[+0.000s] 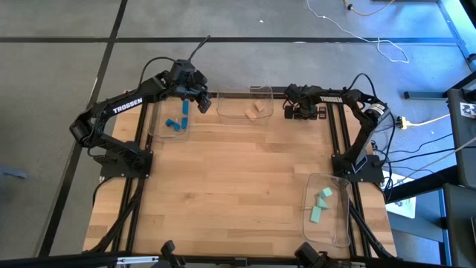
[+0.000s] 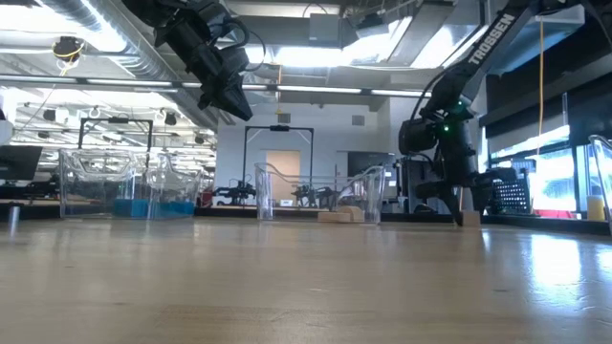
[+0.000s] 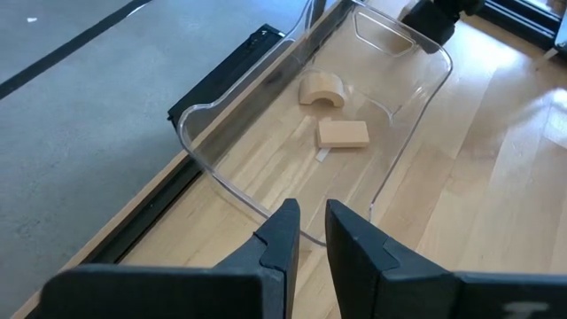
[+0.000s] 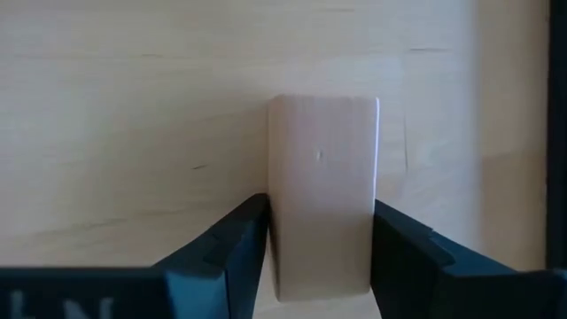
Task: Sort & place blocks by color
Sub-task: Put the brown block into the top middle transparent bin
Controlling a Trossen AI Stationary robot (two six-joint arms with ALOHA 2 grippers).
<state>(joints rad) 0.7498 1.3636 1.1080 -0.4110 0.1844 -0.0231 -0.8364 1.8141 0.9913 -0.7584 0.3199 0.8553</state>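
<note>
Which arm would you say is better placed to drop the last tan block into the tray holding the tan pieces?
Right: the right gripper is already around the tan block beside that tray. The left gripper holds nothing.

Three clear plastic trays [image 1: 253,95] rest on the wooden table [image 1: 230,179], with cables [image 1: 357,33] trailing over the floor beyond.

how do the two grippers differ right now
The left gripper is raised above the table, nearly shut and empty, by the tray of tan blocks. The right gripper is down at the table, part open around a tan block. Both are dark two-finger grippers.
</note>
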